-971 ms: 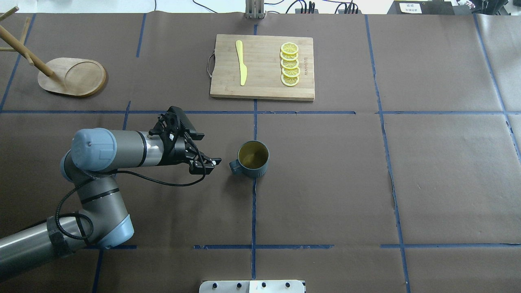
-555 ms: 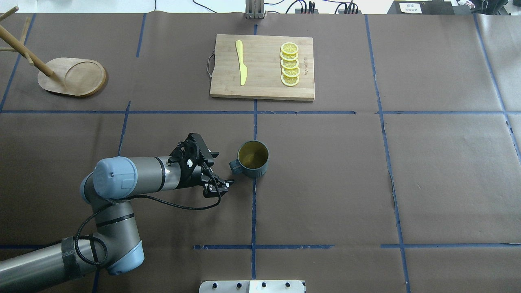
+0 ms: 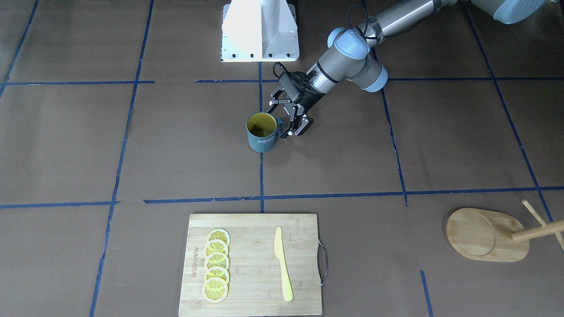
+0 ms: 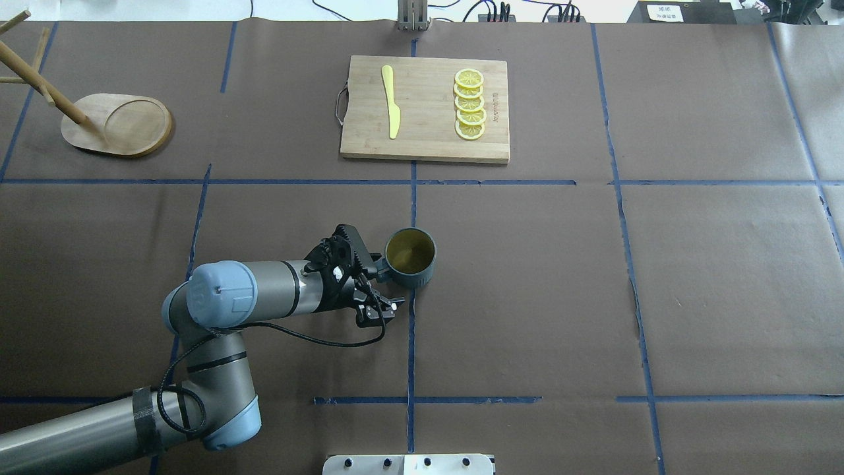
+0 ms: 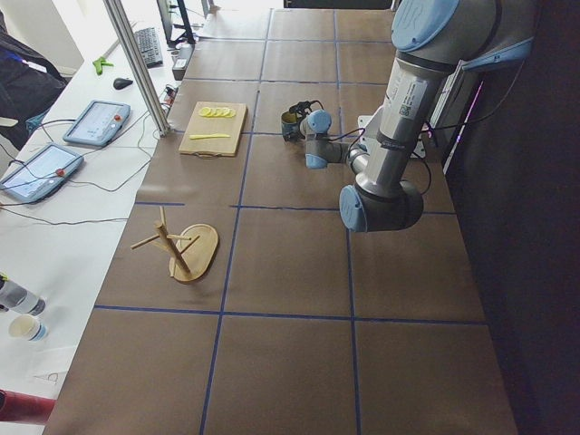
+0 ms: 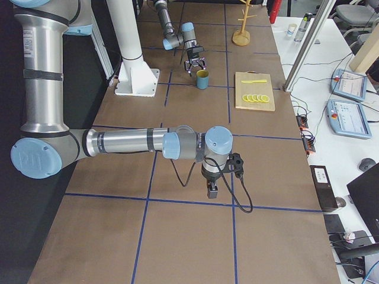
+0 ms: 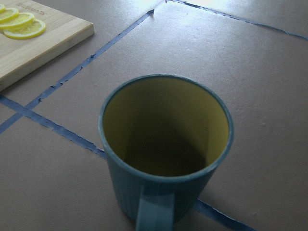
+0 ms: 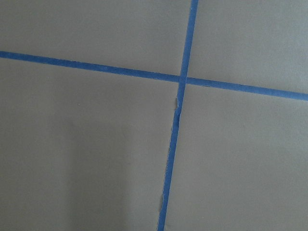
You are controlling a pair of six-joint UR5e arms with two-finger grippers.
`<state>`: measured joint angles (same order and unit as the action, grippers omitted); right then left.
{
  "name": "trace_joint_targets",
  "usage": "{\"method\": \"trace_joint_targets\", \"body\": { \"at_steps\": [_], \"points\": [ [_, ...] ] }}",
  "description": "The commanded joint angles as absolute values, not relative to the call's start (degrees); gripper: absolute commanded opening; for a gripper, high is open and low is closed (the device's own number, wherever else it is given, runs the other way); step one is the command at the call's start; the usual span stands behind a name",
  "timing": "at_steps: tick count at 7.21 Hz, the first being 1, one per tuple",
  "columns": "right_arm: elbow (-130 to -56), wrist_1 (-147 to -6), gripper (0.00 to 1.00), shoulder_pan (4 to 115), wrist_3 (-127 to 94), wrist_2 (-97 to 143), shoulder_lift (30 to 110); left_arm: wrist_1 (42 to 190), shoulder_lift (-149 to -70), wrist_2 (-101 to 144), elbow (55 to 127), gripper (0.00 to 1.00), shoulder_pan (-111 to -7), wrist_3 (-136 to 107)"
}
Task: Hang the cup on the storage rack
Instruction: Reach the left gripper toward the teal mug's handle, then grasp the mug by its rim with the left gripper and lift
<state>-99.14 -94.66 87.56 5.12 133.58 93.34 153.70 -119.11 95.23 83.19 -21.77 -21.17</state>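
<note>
Now the robot's left gripper [image 4: 386, 285] sits right at the squarish handle of a dark grey-blue ribbed mug [image 4: 410, 257] with a yellowish inside and white "HOME" lettering. A second ago the left gripper was well short of the handle, nearer the robot's left side; since then the arm has swung in and closed that gap. The mug has not moved and stands upright on the brown paper-covered table [image 4: 692, 297]. The left gripper's jaws are spread apart, and from the front view the handle lies in the gap between them, not pinched. From the left wrist camera the mug fills the view straight ahead, handle nearest. Far from the left gripper, beyond it and off to its left in the overhead view, stands a light wooden rack [image 4: 125, 125] with an oval base, a post and thin pegs, unchanged. Beyond the left gripper, past the mug and farther from the robot, lies a rectangular bamboo cutting board [image 4: 425, 142], also unchanged. The right gripper [image 6: 212, 190] hangs in the air over blue tape lines, well apart from everything else; whether its jaws are apart or together cannot be told. Counted: one mug, one rack, one cutting board, one pale yellow knife [image 4: 391, 102], five lemon slices [image 4: 469, 104] in a row, two arms.
</note>
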Motion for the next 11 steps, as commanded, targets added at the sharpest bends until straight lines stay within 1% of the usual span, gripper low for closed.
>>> {"method": "trace_joint_targets", "body": {
  "at_steps": [1, 3, 4, 5, 6, 7, 8, 11],
  "points": [
    [-99.23, -94.66, 1.00, 87.54, 5.19, 133.51, 93.43, 153.72, -119.71, 95.27, 82.44, 0.79, -21.80, -21.09],
    [-99.32, -94.66, 1.00, 87.54, 5.19, 133.59, 93.43, 153.72, -119.71, 95.27, 82.35, 0.46, -21.80, -21.09],
    [-99.32, -94.66, 1.00, 87.54, 5.10, 133.59, 93.43, 153.72, -119.71, 95.27, 82.35, 0.32, -21.80, -21.18],
    [-99.32, -94.66, 1.00, 87.54, 5.10, 133.59, 93.43, 153.89, -119.62, 95.36, 82.44, 0.13, -21.88, -21.18],
    [-99.32, -94.66, 1.00, 87.54, 5.18, 133.59, 93.51, 154.07, -119.71, 95.36, 82.79, 0.01, -21.97, -21.96],
    [-99.32, -94.66, 1.00, 87.54, 5.19, 133.59, 93.52, 154.07, -119.71, 95.27, 83.23, 0.00, -22.32, -22.32],
    [-99.32, -94.66, 1.00, 87.54, 5.19, 133.51, 93.52, 153.90, -119.71, 95.27, 85.32, 0.00, -23.63, -22.67],
    [-98.79, -94.66, 1.00, 87.54, 5.18, 133.42, 93.51, 153.55, -116.29, 95.80, 88.84, 0.00, -28.20, -43.06]
  ]
}}
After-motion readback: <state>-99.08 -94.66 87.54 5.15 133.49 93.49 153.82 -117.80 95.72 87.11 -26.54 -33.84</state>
